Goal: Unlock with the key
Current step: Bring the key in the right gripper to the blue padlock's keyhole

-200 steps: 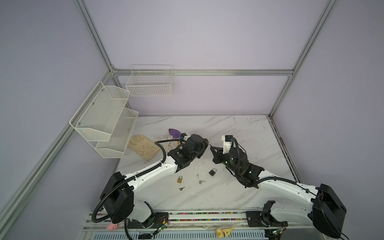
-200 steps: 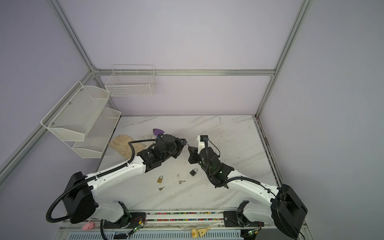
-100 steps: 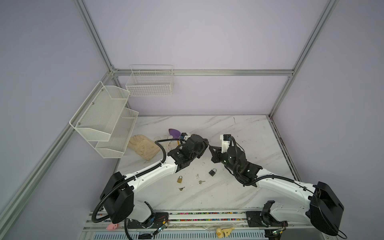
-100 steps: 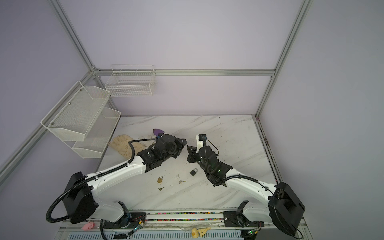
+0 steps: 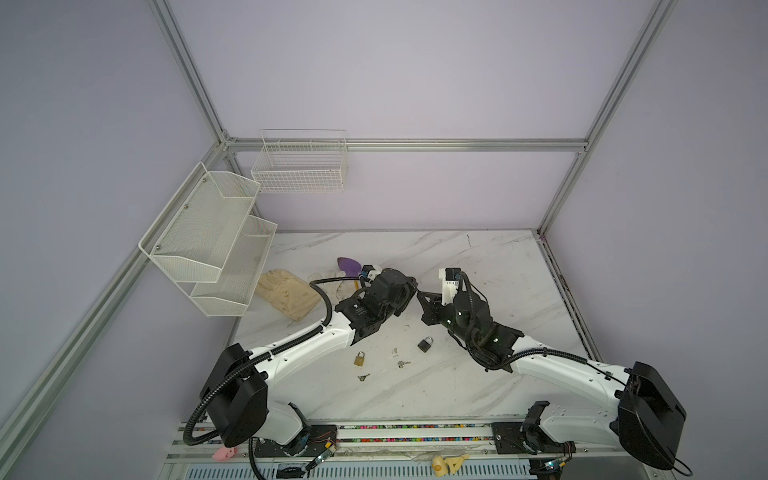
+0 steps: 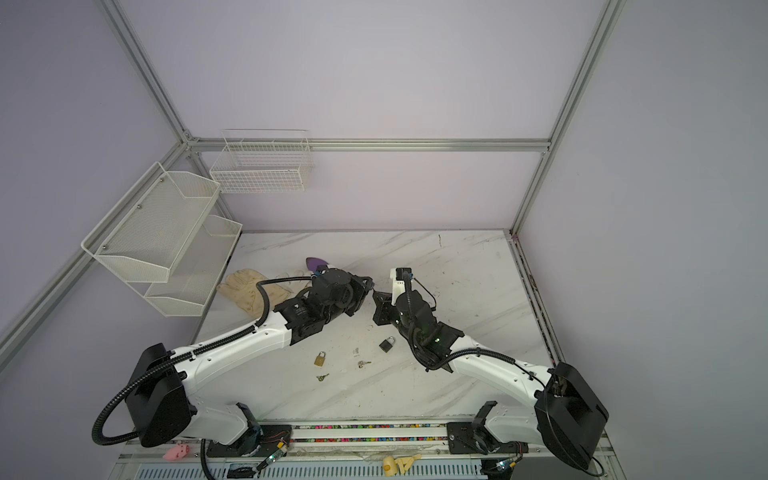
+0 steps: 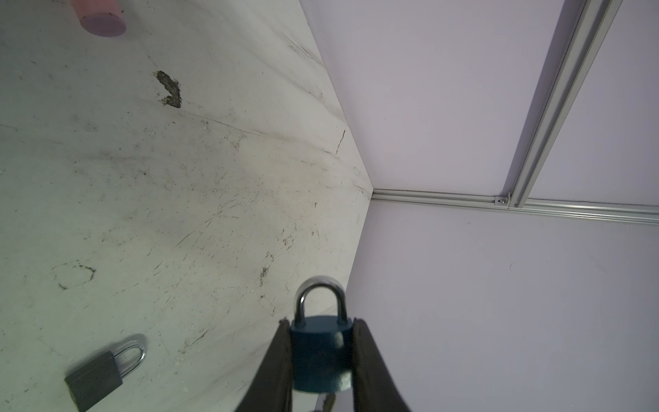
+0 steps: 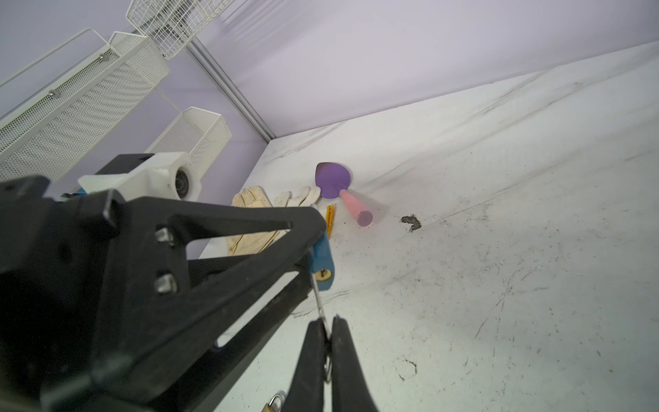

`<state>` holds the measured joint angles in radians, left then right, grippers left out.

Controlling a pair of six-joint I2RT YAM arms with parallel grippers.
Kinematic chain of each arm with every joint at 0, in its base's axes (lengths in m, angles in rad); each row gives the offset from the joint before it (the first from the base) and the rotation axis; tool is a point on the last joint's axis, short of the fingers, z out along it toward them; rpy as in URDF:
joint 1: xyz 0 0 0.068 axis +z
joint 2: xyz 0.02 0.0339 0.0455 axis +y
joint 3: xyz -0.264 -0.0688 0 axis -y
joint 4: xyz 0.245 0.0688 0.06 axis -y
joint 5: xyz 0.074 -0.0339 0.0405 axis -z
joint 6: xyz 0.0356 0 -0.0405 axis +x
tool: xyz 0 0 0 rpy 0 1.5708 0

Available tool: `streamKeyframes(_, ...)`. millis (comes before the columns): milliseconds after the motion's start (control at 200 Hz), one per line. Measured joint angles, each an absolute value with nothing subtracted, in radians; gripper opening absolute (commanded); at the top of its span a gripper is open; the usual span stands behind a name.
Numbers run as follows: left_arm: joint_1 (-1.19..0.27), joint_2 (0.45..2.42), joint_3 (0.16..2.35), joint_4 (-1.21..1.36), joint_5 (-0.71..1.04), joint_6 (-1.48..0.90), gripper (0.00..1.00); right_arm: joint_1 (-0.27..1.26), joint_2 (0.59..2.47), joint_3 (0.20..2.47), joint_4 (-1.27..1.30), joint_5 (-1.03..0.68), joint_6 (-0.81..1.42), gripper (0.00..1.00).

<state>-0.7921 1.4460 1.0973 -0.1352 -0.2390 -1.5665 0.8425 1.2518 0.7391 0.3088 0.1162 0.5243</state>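
Note:
My left gripper (image 7: 321,323) is shut on a blue padlock (image 7: 321,356), squeezing its body from both sides, shackle pointing away from the wrist. In the right wrist view the same padlock (image 8: 322,257) shows its brass keyhole end. My right gripper (image 8: 326,321) is shut on a small silver key (image 8: 318,298). The key's blade points up at the padlock's keyhole end and its tip reaches it; whether it is inside I cannot tell. In both top views the left gripper (image 5: 411,291) and right gripper (image 5: 422,297) meet above the table's middle.
On the marble table (image 5: 478,270) lie a dark grey padlock (image 5: 424,344), a brass padlock (image 5: 360,358) and two loose keys (image 5: 403,364) (image 5: 363,377). Cream gloves (image 5: 286,293) and a purple trowel (image 8: 335,182) lie behind the left arm. White mesh shelves (image 5: 208,237) hang left.
My right gripper has moved a little left and back with the key, closing the gap to the blue padlock. The left arm has barely moved.

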Motion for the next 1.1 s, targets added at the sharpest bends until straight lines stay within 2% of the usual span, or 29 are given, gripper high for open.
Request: streamKeyframes(1100, -0.789, 1.402, 1.087, -0.12, -0.242, -1.549, 0.0, 0.841, 1.247, 0.739, 0.301, 0.116, 0.537, 0.0)
